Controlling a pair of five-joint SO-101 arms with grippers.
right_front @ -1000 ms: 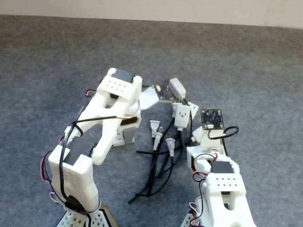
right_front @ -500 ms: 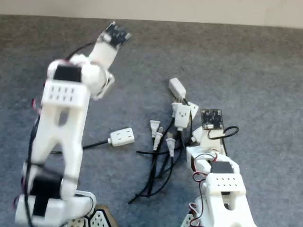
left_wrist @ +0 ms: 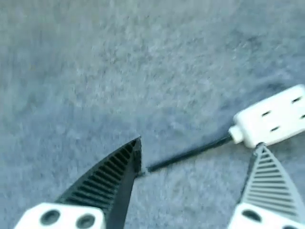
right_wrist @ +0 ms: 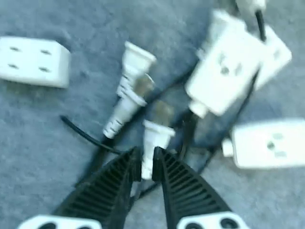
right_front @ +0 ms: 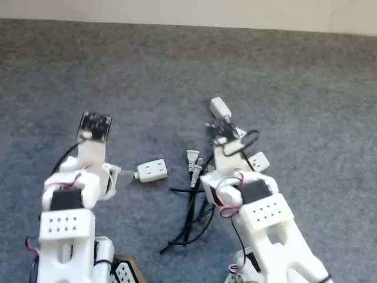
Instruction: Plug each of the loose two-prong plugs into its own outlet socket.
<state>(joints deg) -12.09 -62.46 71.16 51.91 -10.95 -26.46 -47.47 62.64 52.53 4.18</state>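
Right gripper (right_wrist: pixel 147 155): jaws narrow, empty, above a plug (right_wrist: pixel 156 136) on the carpet, prongs pointing away from the wrist. Second plug (right_wrist: pixel 126 95) lies just beside it, free. The right wrist view shows the sockets around them: tap (right_wrist: pixel 33 62) on one side, big socket (right_wrist: pixel 224 81) and side socket (right_wrist: pixel 271 143) on the other.

Left gripper (left_wrist: pixel 199 145): jaws wide, straddling the tap's cord (left_wrist: pixel 190 153), one fingertip just beside the tap.

High view: right arm (right_front: pixel 265 212) covers that plug. The tap sits between the arms on the carpet (right_front: pixel 294 76).
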